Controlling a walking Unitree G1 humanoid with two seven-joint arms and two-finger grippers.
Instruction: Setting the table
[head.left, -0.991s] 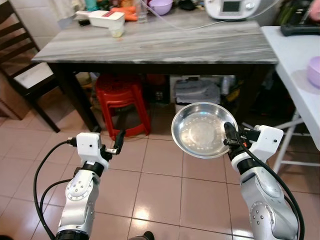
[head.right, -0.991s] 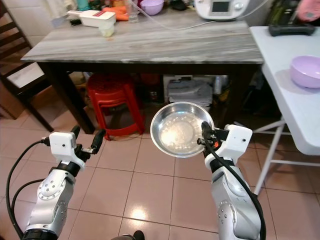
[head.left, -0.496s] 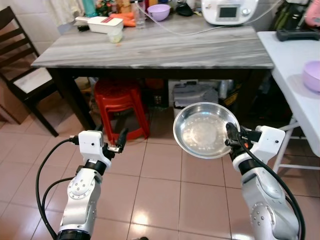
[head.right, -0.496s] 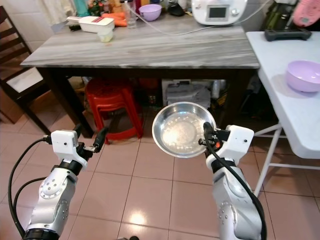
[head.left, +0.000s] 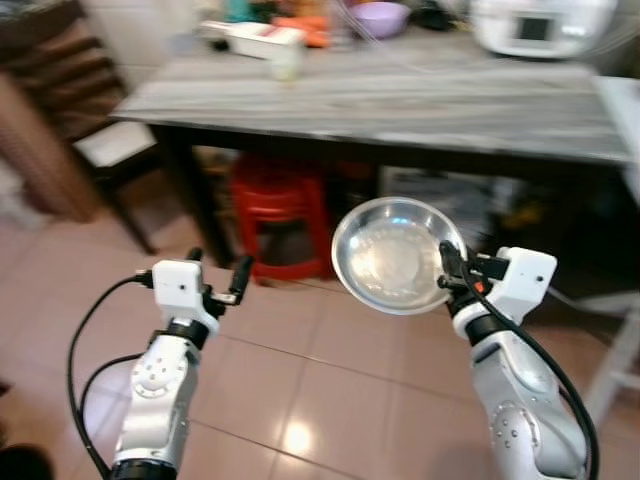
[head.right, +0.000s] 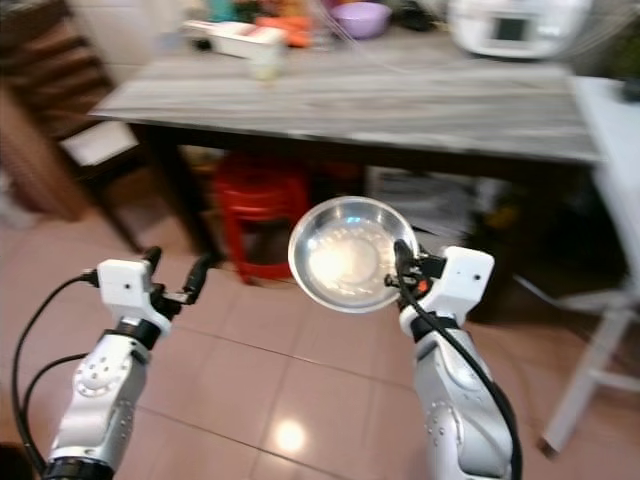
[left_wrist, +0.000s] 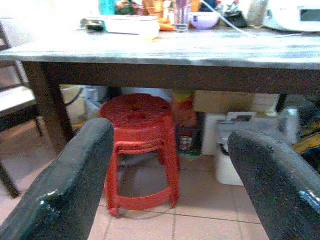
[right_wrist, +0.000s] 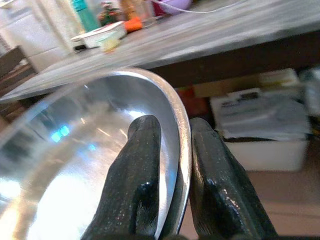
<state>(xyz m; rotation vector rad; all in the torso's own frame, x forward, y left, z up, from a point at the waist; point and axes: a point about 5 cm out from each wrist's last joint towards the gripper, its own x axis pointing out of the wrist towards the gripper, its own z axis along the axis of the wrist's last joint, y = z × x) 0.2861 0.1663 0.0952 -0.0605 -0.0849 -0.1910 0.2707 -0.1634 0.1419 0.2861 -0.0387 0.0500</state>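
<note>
a shiny steel bowl (head.left: 391, 254) is held up in the air by the right gripper (head.left: 448, 272), its fingers (right_wrist: 142, 170) pinched on the rim, one inside and one outside. the bowl is tipped so its hollow faces the camera, and it's kept above the tiled floor (head.left: 300, 350), in front of the grey marble-top table (head.left: 400, 95). the left gripper (head.left: 216, 277) is raised too, with nothing held and the fingers (left_wrist: 75, 185) spread wide apart. a red plastic stool (left_wrist: 138, 145) is tucked under the table, and a dark wooden chair (head.left: 70, 110) is seen off to the left. on the tabletop, a purple bowl (head.right: 361, 17), a white appliance (head.right: 505, 26) and a flat white box (head.left: 254, 38) can be made out at the far edge. everything's a bit blurry.
</note>
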